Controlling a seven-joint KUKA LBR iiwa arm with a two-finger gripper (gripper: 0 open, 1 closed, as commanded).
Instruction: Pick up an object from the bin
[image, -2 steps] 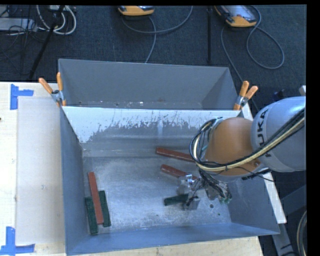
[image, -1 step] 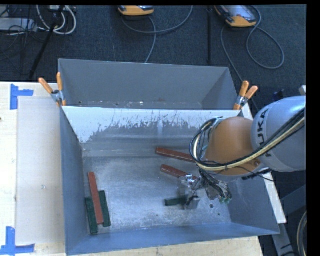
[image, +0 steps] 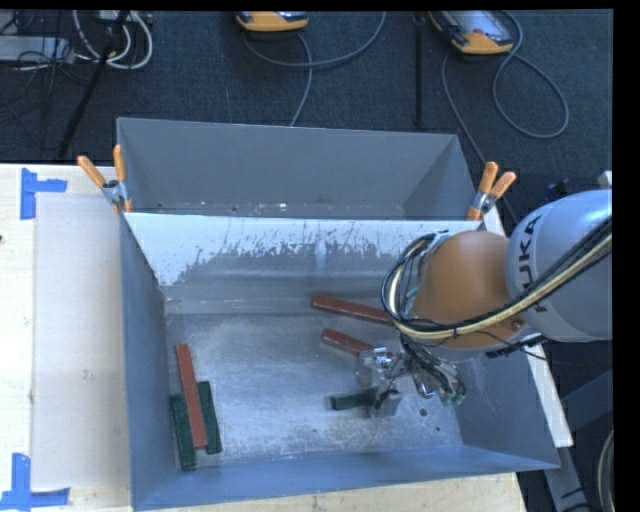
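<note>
**A:** Where is the tool (image: 392, 385) hanging?

**B:** Low at four o'clock in the bin (image: 290, 190), over one end of a dark green stick (image: 352, 402). The stick is lying flat and pointing toward nine o'clock. Whether the tool is clenched or released, I cannot tell.

**A:** How is that stick going to handle?

**B:** I'm guessing light, stiff and a little slick, so pinching across its narrow width looks safest. A short brown stick (image: 348, 341) and a longer brown stick (image: 350, 307) are lying at eleven o'clock from the tool. A bundle of sticks (image: 192, 412) is resting at eight o'clock in the bin.

A red stick (image: 190, 395) lies beside green bars (image: 181, 440), bottom-left.
</note>
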